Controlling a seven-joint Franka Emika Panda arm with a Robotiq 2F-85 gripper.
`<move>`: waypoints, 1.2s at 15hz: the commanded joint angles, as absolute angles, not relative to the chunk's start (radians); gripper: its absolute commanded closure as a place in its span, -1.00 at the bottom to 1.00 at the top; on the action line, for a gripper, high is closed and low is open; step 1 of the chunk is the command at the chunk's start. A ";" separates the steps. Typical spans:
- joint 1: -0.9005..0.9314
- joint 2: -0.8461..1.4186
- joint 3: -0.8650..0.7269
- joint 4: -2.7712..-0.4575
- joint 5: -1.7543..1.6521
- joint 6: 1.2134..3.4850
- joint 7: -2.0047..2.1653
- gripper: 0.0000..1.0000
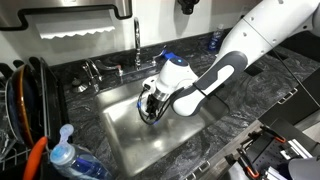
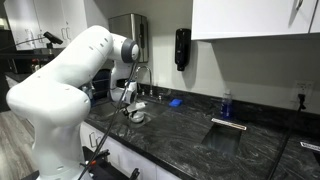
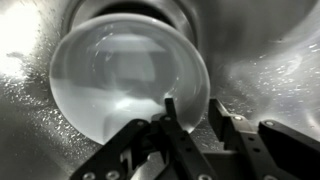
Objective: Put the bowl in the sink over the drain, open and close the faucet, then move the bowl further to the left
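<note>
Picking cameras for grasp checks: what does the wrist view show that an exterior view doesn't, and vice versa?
Wrist only: the bowl rim up close, with the end effector fingers straddling it, one inside and one outside. They are not yet clamped.
Exterior only: the faucet, the dark countertop, the arm and a blue-capped bottle. The bowl is mostly hidden there.
Both: the end effector low in the steel sink.

Just ahead of the matt black gripper (image 3: 192, 112): glossy, smooth white bowl (image 3: 110, 70); around it, shiny, water-beaded steel sink (image 3: 275, 50).
</note>
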State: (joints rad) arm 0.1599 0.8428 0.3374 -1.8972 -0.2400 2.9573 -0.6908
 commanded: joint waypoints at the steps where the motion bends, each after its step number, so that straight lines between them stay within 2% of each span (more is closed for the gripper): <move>1: 0.214 0.816 0.287 -1.918 -0.291 2.998 -0.622 0.81; 2: 0.228 0.813 0.274 -1.919 -0.305 3.005 -0.603 0.94; 4: 0.256 0.804 0.246 -1.920 -0.334 3.012 -0.562 1.00; 9: 0.336 0.757 0.154 -1.925 -0.417 3.008 -0.462 0.96; 13: 0.513 0.706 0.026 -1.930 -0.480 2.986 -0.300 0.96; 18: 0.660 0.654 -0.057 -1.942 -0.524 2.944 -0.155 0.96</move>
